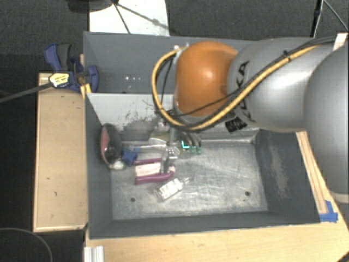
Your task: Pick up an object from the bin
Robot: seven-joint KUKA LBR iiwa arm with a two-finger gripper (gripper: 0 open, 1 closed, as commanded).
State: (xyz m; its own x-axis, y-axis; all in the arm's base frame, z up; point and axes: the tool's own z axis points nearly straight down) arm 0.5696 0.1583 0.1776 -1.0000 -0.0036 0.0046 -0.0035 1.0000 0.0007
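A flat purple-and-white packet (151, 171) lies on the left of the grey bin's (229, 180) floor. The gripper (169, 156) is at its right end; I cannot tell whether it is open or closed. Near the packet lie a clear plastic piece (169, 189), a small blue thing (128, 157) and a pink-and-dark object (108, 144).

I see the gripper (168, 153) low over the left half of the grey bin (232, 187), under the arm's orange wrist cover. Just beside it lies a flat purple-and-white piece (152, 171). A small clear packet (169, 189) sits near that, and a pink-headed brush (107, 144) lies by the left wall.
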